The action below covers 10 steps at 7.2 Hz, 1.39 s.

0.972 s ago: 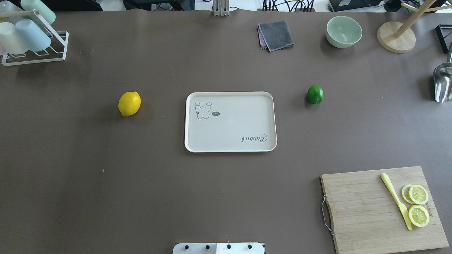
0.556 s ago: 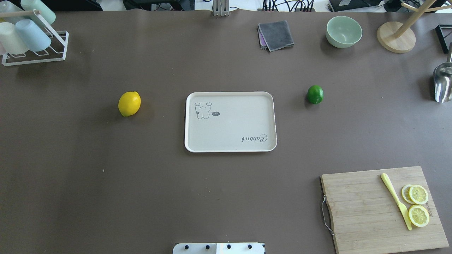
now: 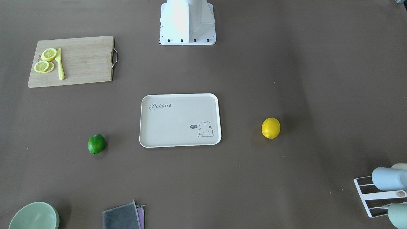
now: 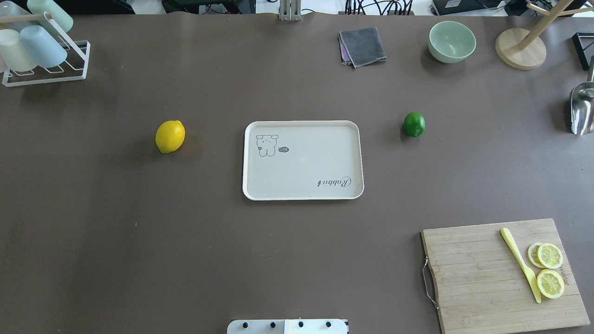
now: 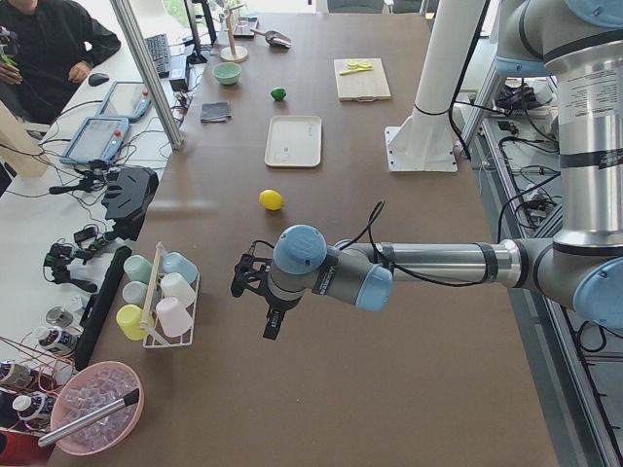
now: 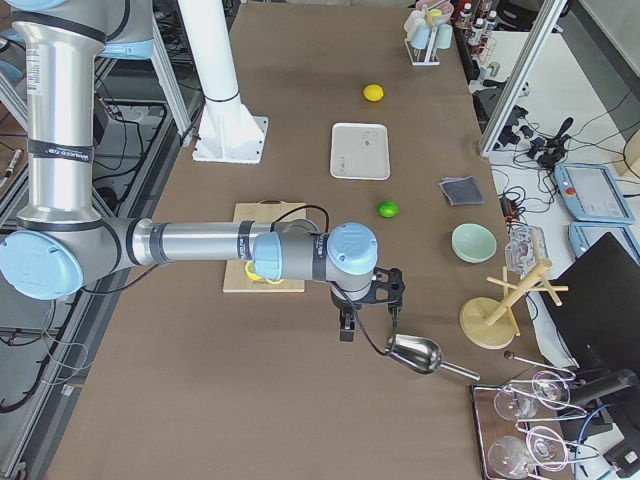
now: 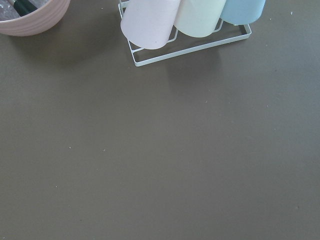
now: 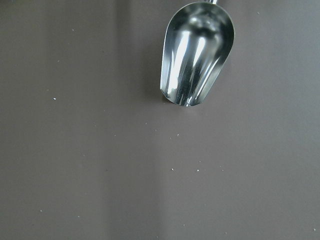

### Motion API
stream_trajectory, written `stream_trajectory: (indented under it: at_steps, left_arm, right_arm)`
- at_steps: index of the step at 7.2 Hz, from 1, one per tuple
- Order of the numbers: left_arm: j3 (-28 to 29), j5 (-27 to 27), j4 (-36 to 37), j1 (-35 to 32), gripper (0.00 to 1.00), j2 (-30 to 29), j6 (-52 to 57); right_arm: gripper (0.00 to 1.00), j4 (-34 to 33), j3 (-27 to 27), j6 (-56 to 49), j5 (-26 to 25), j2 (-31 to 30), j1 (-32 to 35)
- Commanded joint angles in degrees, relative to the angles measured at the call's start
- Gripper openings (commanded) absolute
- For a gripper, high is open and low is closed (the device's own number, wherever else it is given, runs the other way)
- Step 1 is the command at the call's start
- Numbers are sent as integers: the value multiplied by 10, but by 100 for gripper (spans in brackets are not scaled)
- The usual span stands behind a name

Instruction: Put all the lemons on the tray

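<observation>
Change: none. In the overhead view the lemons and tray lie as they did a second ago, and no arm is in that view.
Meaning: task not begun; both lemons are off the tray (image 4: 306,167), which holds nothing.
Yellow lemon (image 4: 170,136): on the table (image 4: 297,260), well apart from the left claw (image 5: 255,294), between that claw and the tray.
Green lemon (image 4: 414,124): on the table, well apart from the right claw (image 6: 370,318), between that claw and the tray.
Left arm: stretched out level over the table's left end, claw pointing down just beside the cup rack (image 7: 190,42).
Right arm: stretched level over the right end, claw pointing down just beside the scoop (image 8: 196,55).
Claw state: both open and empty.
Next (judgement): each arm must swing inward to its nearer lemon.
</observation>
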Motion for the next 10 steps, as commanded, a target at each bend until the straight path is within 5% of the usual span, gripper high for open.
stream_trajectory:
  at_steps: [1, 4, 7, 10]
  left_arm:
    - [-1, 0, -3, 0, 98, 1, 0]
    - [-3, 1, -33, 2, 98, 4, -71]
    - [0, 0, -92, 5, 98, 4, -156]
    - [-4, -22, -133, 26, 98, 2, -241]
  right_arm:
    - [100, 3, 4, 2, 28, 1, -1]
    - [100, 96, 5, 28, -14, 2, -48]
    - [100, 237, 6, 204, -16, 14, -121]
    - [100, 320, 11, 311, -108, 33, -231]
